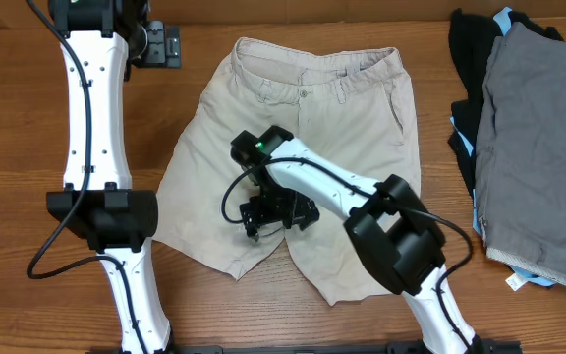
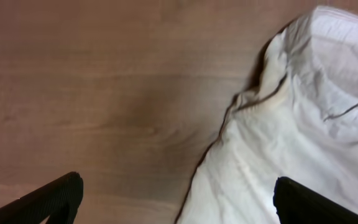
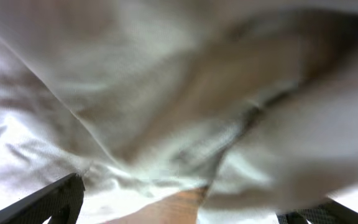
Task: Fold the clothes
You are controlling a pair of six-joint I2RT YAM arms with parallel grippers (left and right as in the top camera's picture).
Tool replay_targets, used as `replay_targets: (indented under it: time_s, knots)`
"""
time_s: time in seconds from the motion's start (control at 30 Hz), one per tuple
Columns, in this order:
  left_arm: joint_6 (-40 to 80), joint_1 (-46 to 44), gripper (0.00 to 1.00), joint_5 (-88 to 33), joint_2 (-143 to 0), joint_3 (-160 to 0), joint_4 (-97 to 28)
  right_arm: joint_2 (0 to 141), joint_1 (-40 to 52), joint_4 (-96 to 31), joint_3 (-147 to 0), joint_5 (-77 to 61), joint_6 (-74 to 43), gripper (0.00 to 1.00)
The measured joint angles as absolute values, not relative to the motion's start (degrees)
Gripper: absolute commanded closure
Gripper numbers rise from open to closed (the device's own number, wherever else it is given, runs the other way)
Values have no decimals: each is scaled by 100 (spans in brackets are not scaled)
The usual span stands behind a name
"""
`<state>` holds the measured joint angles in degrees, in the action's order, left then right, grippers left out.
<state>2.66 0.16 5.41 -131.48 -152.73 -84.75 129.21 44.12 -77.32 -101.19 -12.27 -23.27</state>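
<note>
The clothes, beige khaki shorts [image 1: 303, 147], lie flat in the middle of the wooden table [image 1: 86, 315], waistband at the far side. My right gripper [image 1: 278, 211] hovers low over the crotch between the two legs. In the right wrist view its jaws [image 3: 185, 208] stand open over blurred beige fabric [image 3: 166, 93], with a wedge of bare wood between them. My left gripper [image 1: 170, 46] is at the back left, just off the waistband's corner. Its jaws [image 2: 179, 205] are open and empty, one finger [image 2: 58, 198] over wood, the other over the shorts' edge [image 2: 291, 124].
A pile of other garments lies at the right edge of the table, a grey one [image 1: 538, 147] on top of a black one [image 1: 470, 59] with a blue strip showing. My left arm [image 1: 91, 118] stretches along the left side.
</note>
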Motion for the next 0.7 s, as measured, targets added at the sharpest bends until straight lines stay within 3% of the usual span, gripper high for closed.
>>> replay_targets:
  time_s: [0.2, 0.4, 0.7]
  knots:
    - [-303, -3, 0, -296, -13161, -15273, -7655, 11756, 3586, -7701, -10086, -1149, -2434, 0]
    - [-923, -392, 0, -760, -13541, -15275, -6785, 10447, 2156, -7555, -10116, -1109, -2300, 0]
    - [-1476, -1363, 0, -786, -14912, -15273, -5981, 10381, 1424, -7655, -10116, -1181, -2008, 0]
